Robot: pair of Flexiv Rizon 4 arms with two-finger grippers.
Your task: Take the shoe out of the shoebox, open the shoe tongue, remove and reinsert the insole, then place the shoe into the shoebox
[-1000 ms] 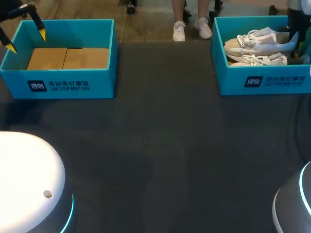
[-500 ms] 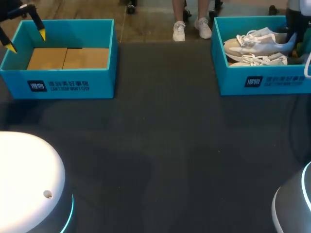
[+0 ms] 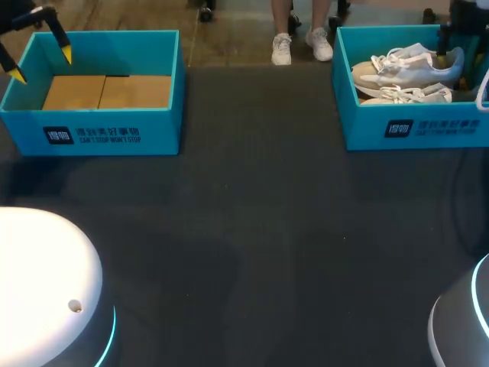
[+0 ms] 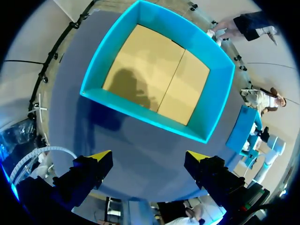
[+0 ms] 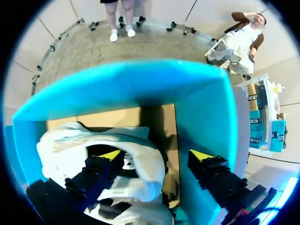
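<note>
Two white shoes lie in the right blue shoebox (image 3: 416,128), an upper shoe (image 3: 405,67) and a lower shoe (image 3: 409,95). My right arm (image 3: 464,14) hangs over that box's far right corner. In the right wrist view my right gripper (image 5: 157,155) is open. One finger is over the opening of a white shoe (image 5: 149,169), and the other stands by the box wall (image 5: 206,117). My left gripper (image 3: 43,64) (image 4: 149,155) is open above the near left corner of the left shoebox (image 3: 99,134) (image 4: 145,115), which holds nothing but its cardboard floor.
The dark table mat (image 3: 252,229) stretches between the two boxes and toward the front. Both arm bases stand at the front corners.
My right gripper's fingers have spread apart over the upper shoe. That shoe's heel sits clear of the box's right wall. The left arm has not moved.
</note>
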